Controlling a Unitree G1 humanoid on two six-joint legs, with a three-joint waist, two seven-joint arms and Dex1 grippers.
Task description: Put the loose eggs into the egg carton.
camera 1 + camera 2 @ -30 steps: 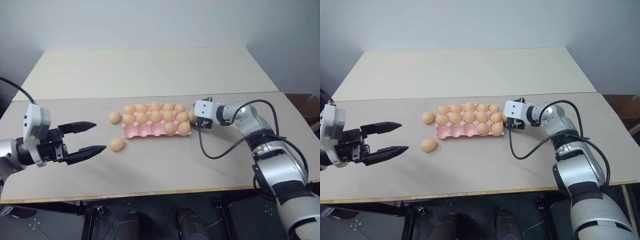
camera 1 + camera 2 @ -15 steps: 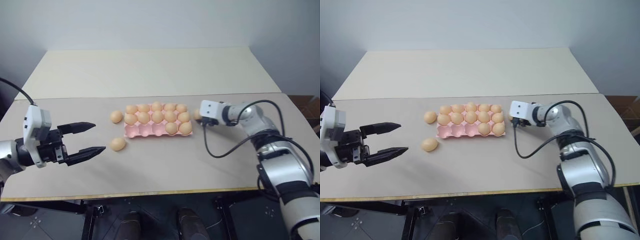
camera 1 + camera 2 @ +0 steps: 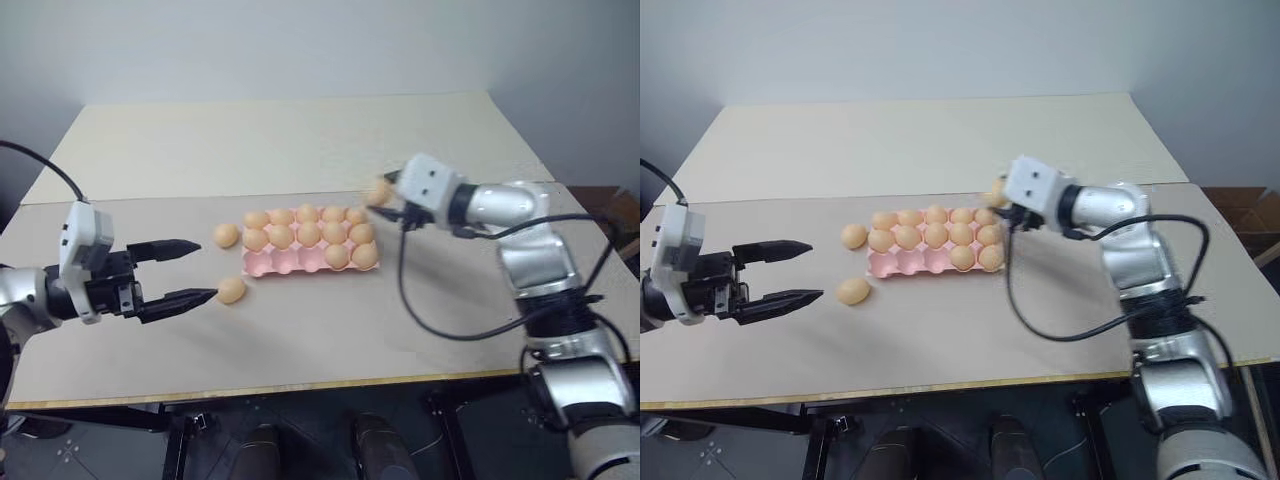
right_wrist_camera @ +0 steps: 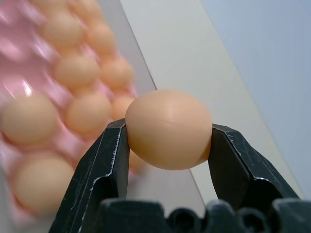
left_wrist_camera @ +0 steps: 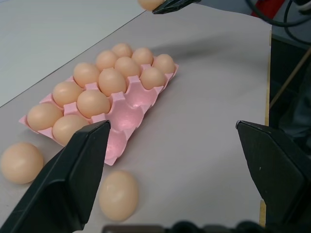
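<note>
The left gripper (image 3: 195, 270) gapes empty, left of the carton (image 3: 270, 262). Two eggs (image 3: 226, 235) lie loose off the carton's left end; three front cups stand empty. Above its right end, the right gripper (image 4: 165, 141) pinches a third egg (image 4: 168, 128).

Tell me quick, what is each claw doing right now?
Left gripper: open, empty, near a loose egg.
Right gripper: closed on an egg, raised beside the egg carton.
</note>
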